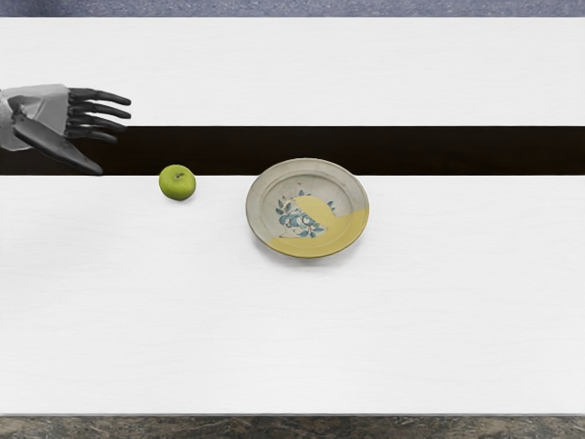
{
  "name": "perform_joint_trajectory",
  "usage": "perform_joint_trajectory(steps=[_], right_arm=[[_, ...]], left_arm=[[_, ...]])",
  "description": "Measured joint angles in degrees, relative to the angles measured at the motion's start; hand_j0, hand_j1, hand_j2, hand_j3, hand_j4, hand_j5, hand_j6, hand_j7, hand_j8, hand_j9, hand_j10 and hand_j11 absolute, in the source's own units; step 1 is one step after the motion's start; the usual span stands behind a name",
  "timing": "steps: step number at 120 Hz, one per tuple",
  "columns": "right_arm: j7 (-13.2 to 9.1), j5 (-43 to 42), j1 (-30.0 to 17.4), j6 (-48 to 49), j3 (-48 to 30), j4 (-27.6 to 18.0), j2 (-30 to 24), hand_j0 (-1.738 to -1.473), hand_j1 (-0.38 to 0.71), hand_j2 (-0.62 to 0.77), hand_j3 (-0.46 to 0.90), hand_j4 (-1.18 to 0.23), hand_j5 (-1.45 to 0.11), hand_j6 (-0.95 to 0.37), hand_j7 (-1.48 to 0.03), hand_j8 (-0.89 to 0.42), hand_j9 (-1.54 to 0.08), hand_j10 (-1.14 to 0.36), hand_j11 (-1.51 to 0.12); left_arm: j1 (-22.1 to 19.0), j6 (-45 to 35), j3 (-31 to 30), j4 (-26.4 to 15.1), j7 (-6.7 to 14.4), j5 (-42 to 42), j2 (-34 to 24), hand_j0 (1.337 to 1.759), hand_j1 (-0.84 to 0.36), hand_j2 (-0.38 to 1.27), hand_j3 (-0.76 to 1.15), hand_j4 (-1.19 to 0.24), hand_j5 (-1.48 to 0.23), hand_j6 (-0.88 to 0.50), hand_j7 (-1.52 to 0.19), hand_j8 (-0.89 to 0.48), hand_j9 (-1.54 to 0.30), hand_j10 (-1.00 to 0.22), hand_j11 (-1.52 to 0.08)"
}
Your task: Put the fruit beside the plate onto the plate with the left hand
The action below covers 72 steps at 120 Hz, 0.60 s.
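Left hand (pixel 57 123) at the far left edge, well to the left of the plate and a bit farther back than it, arm entering from the left. The hand is open: four dark fingers (pixel 102 112) stretched out straight and slightly fanned, tips pointing right toward the plate side, thumb (pixel 66 152) sticking out below them at a slant. Nothing is in the hand and it touches nothing. It hangs over the dark band (pixel 430 151) that runs across behind the plate, partly over the white surface beyond that band. The fruit is a green apple (pixel 177 183), left of the plate, near it but apart, with a strip of bare tabletop between them; stem dimple faces up. The apple sits on the white tabletop (pixel 292 338), right at the edge by the dark band, level with the plate's back half. It is also clear of the hand, to the lower right of the fingertips. Plate (pixel 260 196) is round and greyish with a brownish rim, a blue-green flower pattern in the middle and a yellow patch over its front right part. The plate lies flat on the tabletop, its back rim close to the dark band.
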<state>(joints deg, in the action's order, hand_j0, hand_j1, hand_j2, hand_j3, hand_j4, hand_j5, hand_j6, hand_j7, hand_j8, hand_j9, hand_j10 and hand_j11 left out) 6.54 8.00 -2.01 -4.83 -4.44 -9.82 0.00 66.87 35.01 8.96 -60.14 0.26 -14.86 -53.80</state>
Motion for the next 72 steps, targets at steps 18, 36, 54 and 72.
perform_joint_trajectory(steps=[18, 36, 54, 72], right_arm=[[0.17, 0.00, 0.17, 0.00, -0.07, -0.02, 0.00, -1.658, -0.31, -0.01, 0.00, -0.03, -0.05, -0.03, -0.05, -0.03, -0.05, -0.03, -0.05], [0.01, 0.00, 0.06, 0.00, 0.00, -0.02, 0.00, -1.658, -0.31, -0.01, 0.00, -0.03, -0.05, -0.03, -0.05, -0.03, -0.05, -0.03, -0.05], [0.22, 0.00, 0.45, -0.02, -0.13, 0.13, 0.00, -1.658, -0.31, -0.01, 0.00, -0.03, -0.05, -0.04, -0.05, -0.03, -0.05, -0.03, -0.05], [0.49, 0.00, 0.65, -0.07, -0.20, 0.37, 0.00, -1.658, -0.31, -0.01, 0.00, -0.03, -0.05, -0.03, -0.05, -0.03, -0.05, -0.03, -0.05]], left_arm=[[-0.89, 0.00, -0.09, 0.23, 0.00, -0.01, 0.13, 1.658, 0.05, 0.05, 0.00, -0.25, -0.32, -0.25, -0.32, -0.25, -0.32, -0.25, -0.32], [-0.37, 0.00, -0.04, 0.61, 3.82, 0.00, 1.71, 1.658, 0.05, 0.05, 0.00, -0.25, -0.32, -0.25, -0.32, -0.25, -0.32, -0.25, -0.32], [-0.12, 0.01, 0.27, 0.13, 8.82, -0.02, 1.23, 1.658, 0.05, 0.05, 0.00, -0.25, -0.32, -0.25, -0.32, -0.25, -0.32, -0.25, -0.32], [0.66, -0.05, 1.85, -5.04, 11.79, -5.18, 1.00, 1.658, 0.05, 0.05, 0.00, -0.25, -0.32, -0.25, -0.32, -0.25, -0.32, -0.25, -0.32]])
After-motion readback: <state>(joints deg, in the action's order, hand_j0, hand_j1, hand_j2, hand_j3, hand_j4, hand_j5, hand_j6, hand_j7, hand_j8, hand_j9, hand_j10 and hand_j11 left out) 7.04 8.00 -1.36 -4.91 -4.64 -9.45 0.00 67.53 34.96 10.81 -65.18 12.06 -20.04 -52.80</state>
